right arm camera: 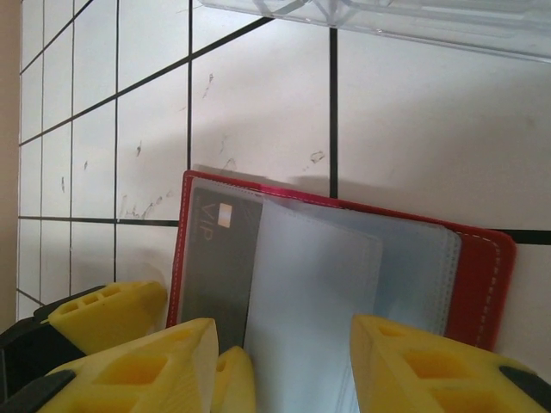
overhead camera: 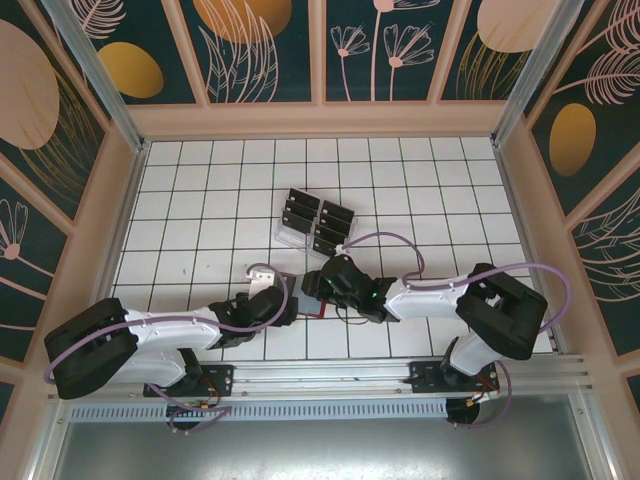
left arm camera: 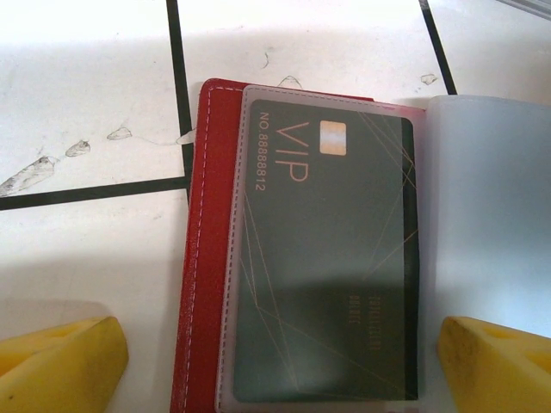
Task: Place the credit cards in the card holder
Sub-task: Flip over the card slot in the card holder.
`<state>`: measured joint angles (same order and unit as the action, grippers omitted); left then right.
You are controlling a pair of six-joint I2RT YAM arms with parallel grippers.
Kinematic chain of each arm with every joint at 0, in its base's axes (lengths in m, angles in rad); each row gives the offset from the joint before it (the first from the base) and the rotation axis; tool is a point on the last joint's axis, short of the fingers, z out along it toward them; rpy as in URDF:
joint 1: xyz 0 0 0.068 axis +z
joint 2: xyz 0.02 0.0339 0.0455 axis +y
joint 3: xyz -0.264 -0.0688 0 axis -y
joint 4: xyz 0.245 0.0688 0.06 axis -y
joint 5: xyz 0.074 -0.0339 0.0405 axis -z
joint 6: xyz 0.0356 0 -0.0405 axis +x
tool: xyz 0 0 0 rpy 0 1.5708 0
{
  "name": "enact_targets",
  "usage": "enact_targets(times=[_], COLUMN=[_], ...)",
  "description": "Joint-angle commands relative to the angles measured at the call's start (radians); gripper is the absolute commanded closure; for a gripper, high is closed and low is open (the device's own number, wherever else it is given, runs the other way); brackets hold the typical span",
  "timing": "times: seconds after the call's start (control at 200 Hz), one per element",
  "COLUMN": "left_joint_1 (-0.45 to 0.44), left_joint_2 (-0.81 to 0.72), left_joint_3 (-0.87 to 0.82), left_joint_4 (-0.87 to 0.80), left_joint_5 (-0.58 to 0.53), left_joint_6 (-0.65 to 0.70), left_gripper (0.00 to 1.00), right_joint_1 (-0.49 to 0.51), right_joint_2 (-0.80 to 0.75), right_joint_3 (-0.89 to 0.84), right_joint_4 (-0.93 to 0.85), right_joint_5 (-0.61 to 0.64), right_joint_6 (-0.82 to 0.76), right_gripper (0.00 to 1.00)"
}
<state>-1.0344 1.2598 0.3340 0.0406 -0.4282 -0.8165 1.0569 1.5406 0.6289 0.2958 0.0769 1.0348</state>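
Observation:
The card holder (left arm camera: 207, 258) is a red wallet lying open on the tiled table. One dark credit card (left arm camera: 327, 258) marked VIP sits inside its left clear sleeve. My left gripper (left arm camera: 275, 370) hangs open over it, one yellow finger left of the wallet and the other over the clear pages. In the right wrist view the card holder (right arm camera: 486, 267) shows a raised clear sleeve (right arm camera: 314, 292). My right gripper (right arm camera: 284, 379) is open, its fingers on either side of that sleeve. Both grippers, left (overhead camera: 285, 308) and right (overhead camera: 318, 290), meet low in the middle. More credit cards (overhead camera: 315, 222) stand in a rack.
The clear plastic slotted rack (overhead camera: 300, 238) stands just beyond the grippers, and its edge (right arm camera: 387, 17) shows along the top of the right wrist view. White tiles with black lines cover the table, which has wooden walls on three sides.

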Motion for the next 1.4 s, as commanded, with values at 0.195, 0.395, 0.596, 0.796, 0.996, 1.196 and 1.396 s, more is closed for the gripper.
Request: enact_targets(times=[0.195,0.395,0.596,0.796,0.996,1.196,1.396], left_joint_1=[0.006,0.006,0.006,0.006,0.006,0.006,0.006], left_joint_2=[0.04,0.04,0.038,0.031,-0.058,-0.34,-0.544], left_joint_3=[-0.018,-0.021,-0.025,-0.026,-0.037,-0.053,-0.028], left_joint_4=[-0.049,-0.047,-0.045,-0.045,-0.068,-0.213,-0.339], left_joint_5=[0.052,0.052,0.055,0.053,0.023,-0.122,-0.216], left_joint_6=[-0.028,-0.03,-0.029,-0.029,-0.067,-0.164,-0.233], left_gripper=[0.06,0.06,0.05,0.05,0.02,0.02,0.01], right_joint_1=[0.011,0.011,0.01,0.008,0.006,0.011,0.015], right_joint_2=[0.069,0.091,0.11,0.132,0.125,0.11,0.169], right_joint_3=[0.022,0.014,0.012,0.02,0.028,0.077,0.185], right_joint_4=[0.061,0.072,0.088,0.119,0.174,0.122,0.054], right_joint_5=[-0.017,-0.022,-0.032,-0.057,-0.093,-0.097,-0.102], right_joint_6=[0.001,0.012,0.017,0.007,-0.005,-0.015,-0.042], right_gripper=[0.56,0.56,0.56,0.56,0.56,0.55,0.55])
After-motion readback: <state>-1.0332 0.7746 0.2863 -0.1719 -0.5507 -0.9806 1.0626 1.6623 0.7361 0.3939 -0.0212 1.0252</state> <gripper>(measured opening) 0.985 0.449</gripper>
